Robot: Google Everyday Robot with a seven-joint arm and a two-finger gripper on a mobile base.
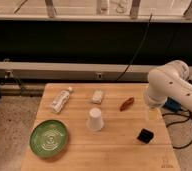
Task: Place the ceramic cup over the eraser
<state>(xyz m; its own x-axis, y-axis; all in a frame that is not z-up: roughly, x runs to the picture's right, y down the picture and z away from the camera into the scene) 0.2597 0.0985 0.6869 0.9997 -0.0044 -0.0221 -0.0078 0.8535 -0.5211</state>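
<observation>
The ceramic cup (94,120), small, white and tapered, stands near the middle of the wooden table (79,155), its wider end apparently down. The eraser (146,135), a small black block, lies to the cup's right near the front right of the table. My white arm reaches in from the right. The gripper (152,114) hangs over the table's right edge, just behind the eraser and well to the right of the cup. It is open and holds nothing.
A green plate (49,137) sits at the front left. A white tube-like bottle (60,99), a pale block (97,96) and a reddish-brown oblong piece (126,103) lie along the back. A dark wall and cables run behind the table.
</observation>
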